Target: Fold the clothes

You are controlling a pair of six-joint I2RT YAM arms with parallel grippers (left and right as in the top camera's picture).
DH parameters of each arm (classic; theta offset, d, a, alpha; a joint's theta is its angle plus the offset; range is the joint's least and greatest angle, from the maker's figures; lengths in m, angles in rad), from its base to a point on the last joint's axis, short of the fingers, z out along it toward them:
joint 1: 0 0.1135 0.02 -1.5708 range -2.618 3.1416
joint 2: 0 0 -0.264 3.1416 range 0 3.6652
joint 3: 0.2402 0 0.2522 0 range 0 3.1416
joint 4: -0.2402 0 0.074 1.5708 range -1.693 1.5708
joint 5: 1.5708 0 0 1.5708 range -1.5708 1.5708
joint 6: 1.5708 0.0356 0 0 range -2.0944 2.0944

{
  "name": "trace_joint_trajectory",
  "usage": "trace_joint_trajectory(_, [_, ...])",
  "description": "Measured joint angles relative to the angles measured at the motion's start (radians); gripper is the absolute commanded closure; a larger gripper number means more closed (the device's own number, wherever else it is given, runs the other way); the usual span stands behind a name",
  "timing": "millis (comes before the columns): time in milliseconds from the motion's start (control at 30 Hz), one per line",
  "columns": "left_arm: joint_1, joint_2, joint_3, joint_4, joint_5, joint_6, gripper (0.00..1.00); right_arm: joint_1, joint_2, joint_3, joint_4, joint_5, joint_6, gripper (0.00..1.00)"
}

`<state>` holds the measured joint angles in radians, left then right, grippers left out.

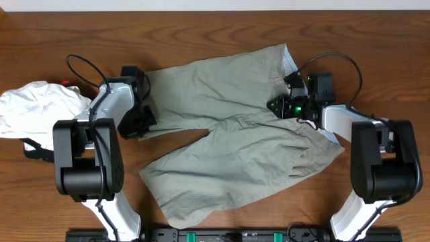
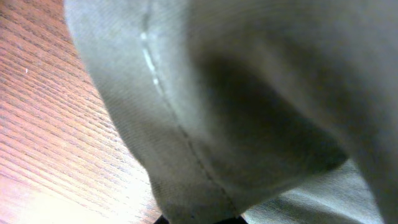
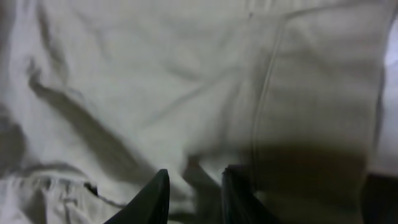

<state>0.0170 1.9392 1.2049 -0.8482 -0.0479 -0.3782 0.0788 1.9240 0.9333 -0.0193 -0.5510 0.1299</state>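
Underneath everything lies a brown wood-grain table (image 1: 215, 40). Spread across its middle is the pair of pale khaki cotton shorts (image 1: 235, 148), lying flat, with the waistband to the right and the two wide legs fanning out to the left, one toward the far edge and one toward the near edge. A lighter lining shows at the waistband's far corner.

Two black-and-white robot arms stand at the near corners: the left arm (image 1: 87, 161) reaches to the hem of the far leg and the right arm (image 1: 383, 161) to the waistband side. A crumpled white garment (image 1: 33, 107) sits at the table's left edge, well apart from the shorts.

Next, the left gripper (image 1: 144, 123) is closed on the near corner of the far leg's hem; its wrist view shows the stitched hem raised off the wood. The right gripper (image 1: 277, 105) moves just over the cloth near the waistband, its dark fingers (image 3: 155, 199) narrowly parted with fabric showing in the gap.
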Motion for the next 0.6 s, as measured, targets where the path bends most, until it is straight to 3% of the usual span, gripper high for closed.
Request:
trace_joint_trajectory(467, [-0.014,-0.006,0.000,0.064,0.062,0.018,0.94,-0.127,0.004,0.043,-0.067,0.100,0.051,0.69])
trace_joint_trajectory(600, [-0.018,-0.006,0.000,0.102,0.078,0.019,0.88,-0.163,0.002,0.043,-0.079,0.095,0.052,0.69])
